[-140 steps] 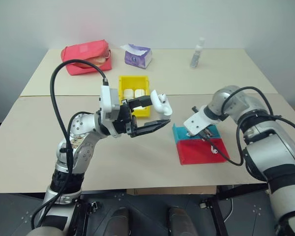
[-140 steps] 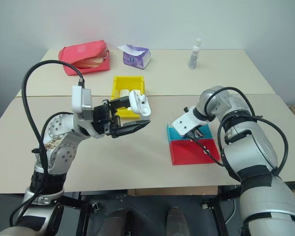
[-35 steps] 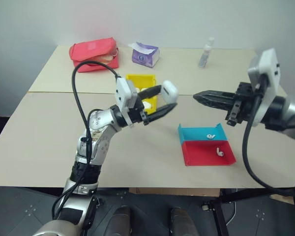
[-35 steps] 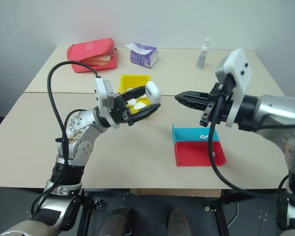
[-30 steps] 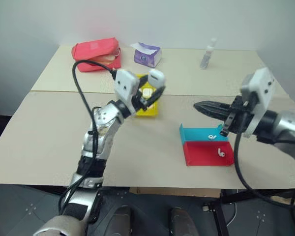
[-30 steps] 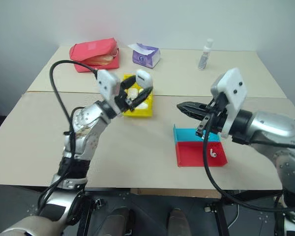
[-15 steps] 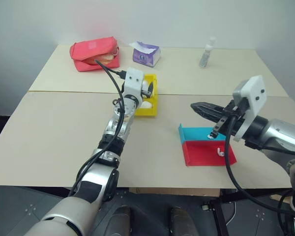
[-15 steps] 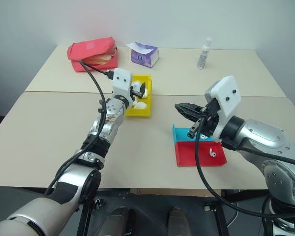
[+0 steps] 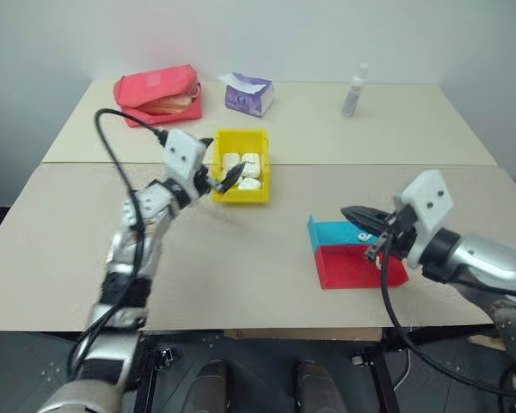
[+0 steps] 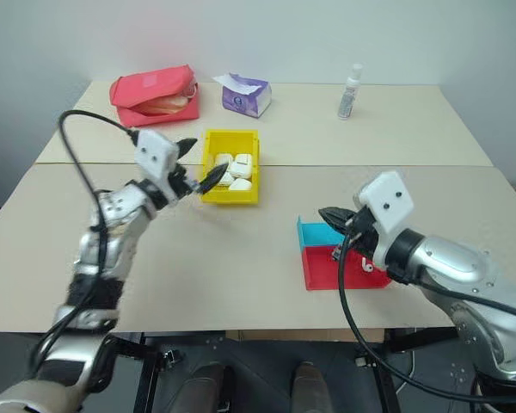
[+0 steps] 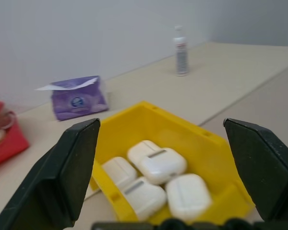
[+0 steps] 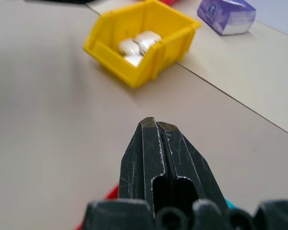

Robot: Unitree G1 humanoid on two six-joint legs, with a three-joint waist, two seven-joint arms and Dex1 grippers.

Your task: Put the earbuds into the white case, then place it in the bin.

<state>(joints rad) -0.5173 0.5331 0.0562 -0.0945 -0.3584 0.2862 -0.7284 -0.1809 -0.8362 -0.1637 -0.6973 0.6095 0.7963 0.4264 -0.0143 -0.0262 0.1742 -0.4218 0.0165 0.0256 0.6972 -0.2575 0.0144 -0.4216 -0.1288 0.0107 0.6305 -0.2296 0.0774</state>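
A red pouch (image 9: 156,92) lies at the far left of the table (image 9: 267,249), with a purple tissue pack (image 9: 247,94) to its right and a small clear bottle (image 9: 353,89) farther right. The yellow bin (image 9: 240,192) sits near the middle of the table, a little to the left. Five white cases (image 11: 156,182) lie inside it, packed close together with their lids shut. A flat blue-and-red tray (image 9: 348,254) lies on the right side, nearer than the bin and well apart from it. Part of the tray is hidden behind the right arm, and a small bit of white, perhaps one of the earbuds (image 10: 366,266), peeks out beside that arm on the red half. The left gripper (image 9: 215,172) hangs just left of the bin with its two black fingers (image 11: 74,167) spread wide and nothing between them. The right gripper (image 9: 354,214) points left, just over the blue end of the tray. Its fingers (image 12: 156,158) are pressed tight together and hold nothing.
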